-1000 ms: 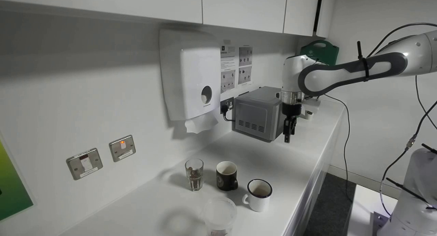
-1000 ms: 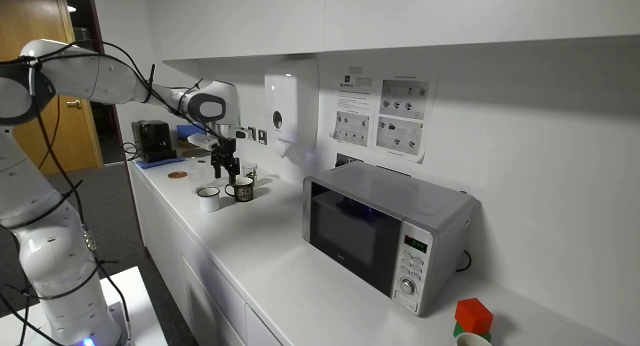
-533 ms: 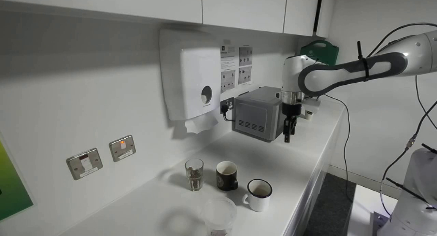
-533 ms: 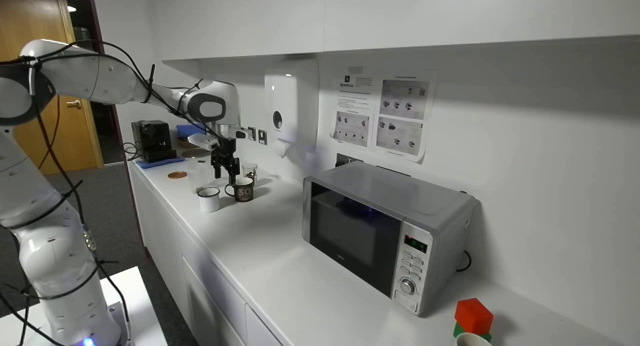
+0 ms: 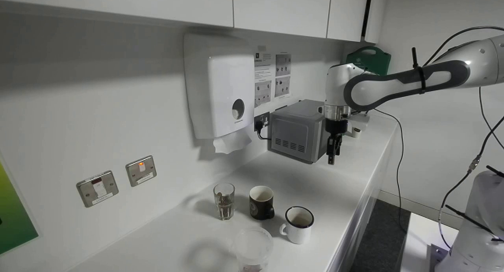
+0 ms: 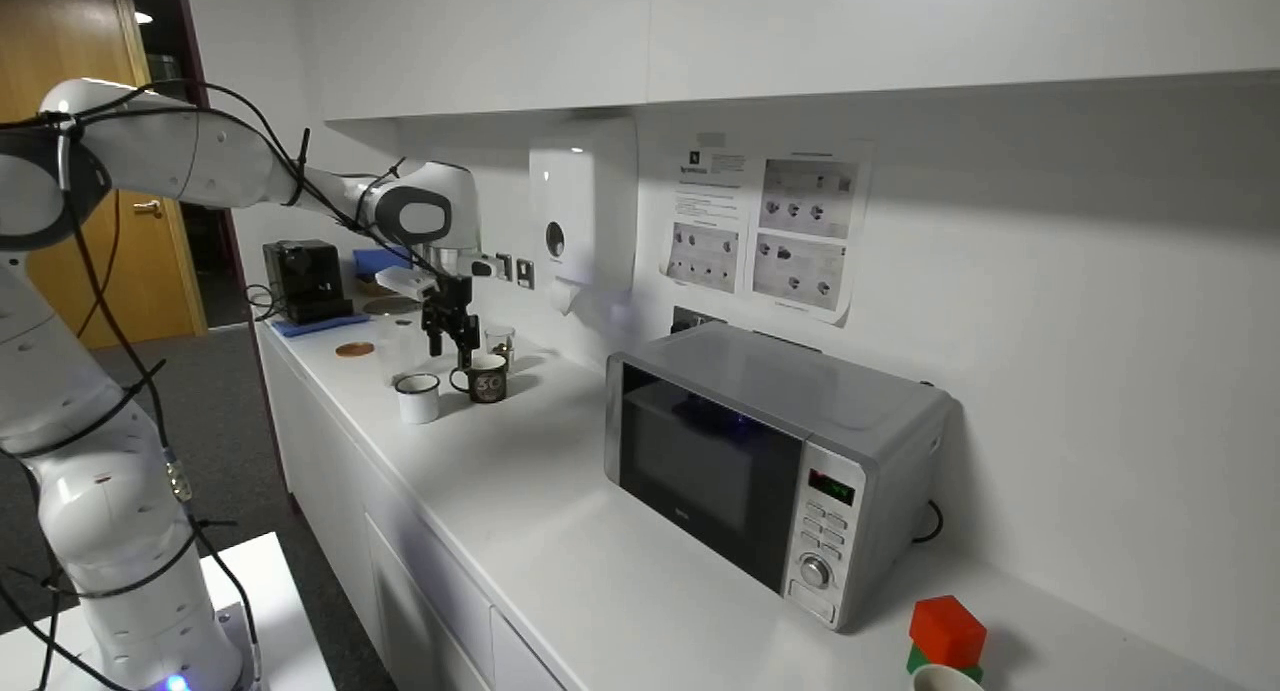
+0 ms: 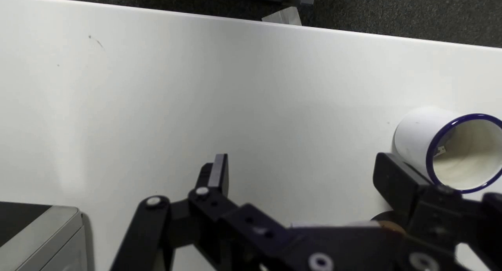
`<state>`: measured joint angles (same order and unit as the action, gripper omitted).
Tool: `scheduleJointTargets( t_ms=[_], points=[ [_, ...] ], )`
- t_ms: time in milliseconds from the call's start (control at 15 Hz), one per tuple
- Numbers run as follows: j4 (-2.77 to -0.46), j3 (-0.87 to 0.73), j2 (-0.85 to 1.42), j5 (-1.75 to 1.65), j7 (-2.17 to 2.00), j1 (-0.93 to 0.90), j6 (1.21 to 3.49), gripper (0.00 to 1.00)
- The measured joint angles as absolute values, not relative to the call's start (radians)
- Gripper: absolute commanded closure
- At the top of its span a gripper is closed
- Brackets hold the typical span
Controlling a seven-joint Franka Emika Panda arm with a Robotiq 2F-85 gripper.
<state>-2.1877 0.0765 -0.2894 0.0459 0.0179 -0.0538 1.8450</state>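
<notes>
A white enamel mug with a dark blue rim is set upright on the glossy white counter, at the right of a small group in an exterior view, its handle turned left. On its far side and well apart from it, a black two-fingered gripper is held pointing down above the counter; its fingers are spread wide, with the counter seen between them, and part of the mug is covered by one finger in the wrist view. Just to the mug's left, a black cylindrical mug with a pale interior is placed, its handle aimed towards the white one. Farther left, a clear glass tumbler is stood, its dark contents unclear. On the near side, a translucent plastic tub is cut off by the lower edge. Farther along, a boxy grey microwave oven is placed, with a red block set on something green at its near right.

A white paper-towel dispenser is mounted below white cupboards; dark carpet and a wooden door are seen at the far left.

A numeral, perhaps 30 or 50, is shown on the black mug; the small print of an illustrated paper notice cannot be read.
</notes>
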Motion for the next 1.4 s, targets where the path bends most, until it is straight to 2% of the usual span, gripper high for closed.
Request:
scheduleJointTargets(
  t_ms=[400,800,1067,1400],
  points=[
    [-2.187,0.104,-0.284,0.067,-0.024,-0.073,1.847,0.0],
    [-2.134,0.238,-0.25,0.137,-0.247,-0.171,1.901,0.0],
    [-2.082,0.296,-0.174,0.101,-0.333,-0.19,1.968,0.0],
    [-2.044,0.292,-0.033,0.017,-0.375,-0.19,2.046,0.0]
  ],
)
